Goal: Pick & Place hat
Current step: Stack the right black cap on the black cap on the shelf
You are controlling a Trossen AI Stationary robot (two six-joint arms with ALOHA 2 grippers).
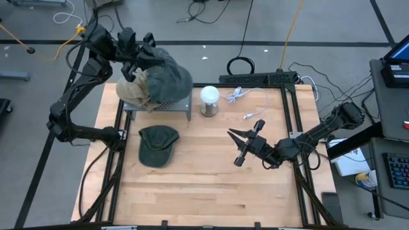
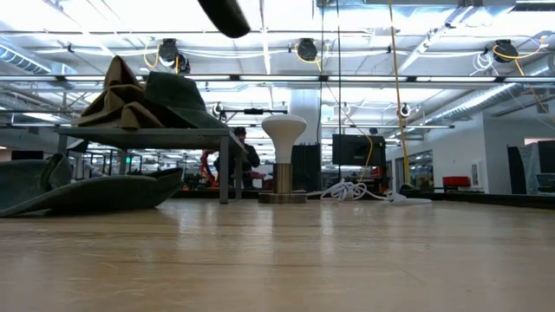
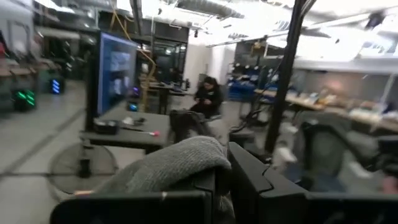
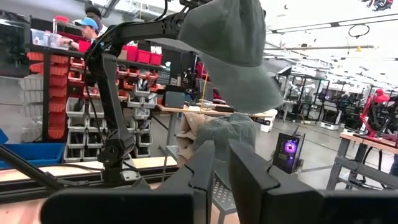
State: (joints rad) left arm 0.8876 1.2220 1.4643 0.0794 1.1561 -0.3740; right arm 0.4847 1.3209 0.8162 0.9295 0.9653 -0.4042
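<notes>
Left gripper (image 1: 148, 56): clenched on a grey hat (image 1: 167, 78), lifted over the rack (image 1: 156, 105).
Right gripper (image 1: 244, 142): shut and empty, over the table (image 1: 204, 185).

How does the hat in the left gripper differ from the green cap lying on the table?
The grey-green hat hangs in the air, pinched by the left gripper above the metal rack; the green cap lies on the table, touched by no gripper. The held hat droops and folds, while the cap sits flat and spread. Both are dull green fabric headwear.
</notes>
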